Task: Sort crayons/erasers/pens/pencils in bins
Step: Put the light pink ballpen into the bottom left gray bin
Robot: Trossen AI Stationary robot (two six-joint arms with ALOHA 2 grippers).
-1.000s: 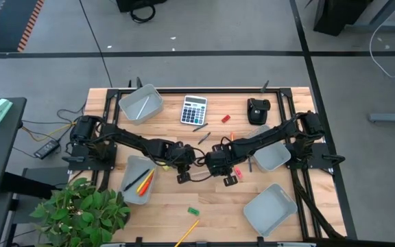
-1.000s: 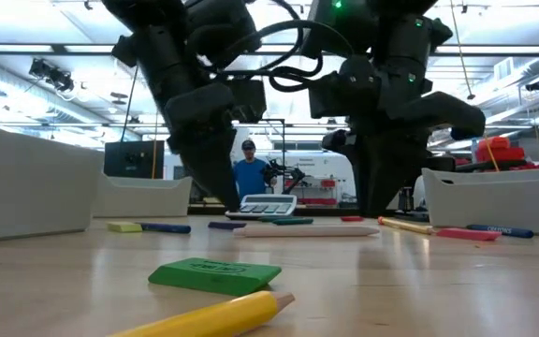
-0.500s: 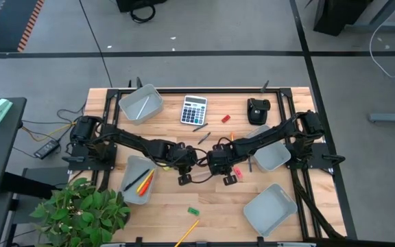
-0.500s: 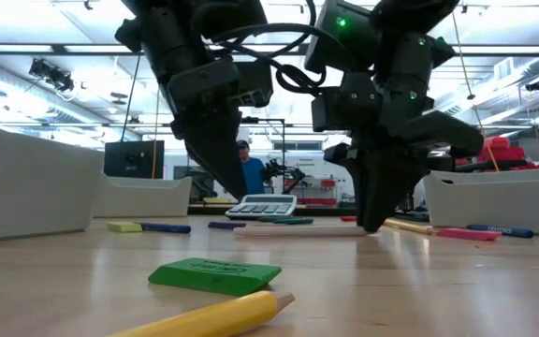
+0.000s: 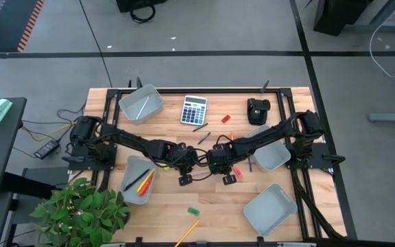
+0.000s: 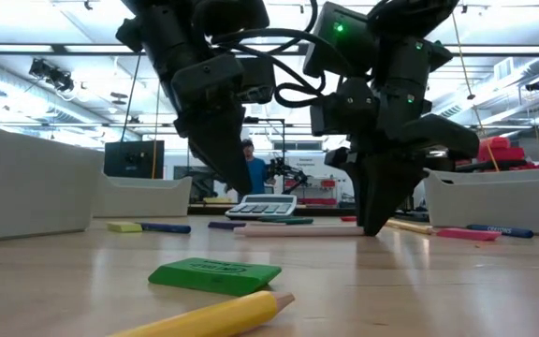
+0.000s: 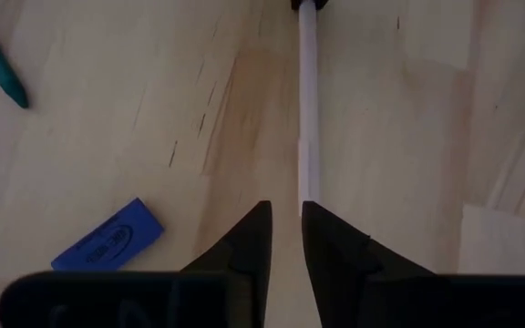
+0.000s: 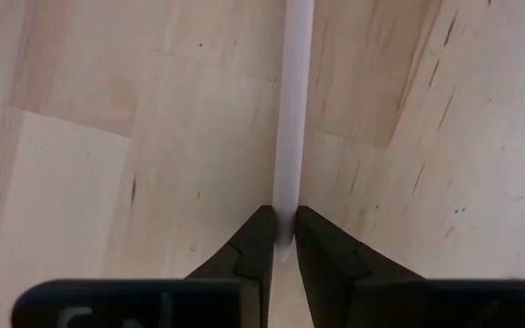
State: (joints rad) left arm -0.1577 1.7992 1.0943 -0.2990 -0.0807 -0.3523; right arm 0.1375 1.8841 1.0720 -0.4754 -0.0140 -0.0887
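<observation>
Two grippers meet at the frame's centre: the right gripper pinches a white pencil lying on the table, while the left gripper is nearly closed beside it. Two bins hold items; many erasers and pens remain loose.

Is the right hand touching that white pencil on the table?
Touching. The right wrist view shows the right hand with its fingers pinched around the end of the white pencil, with no gap on either side.
</observation>
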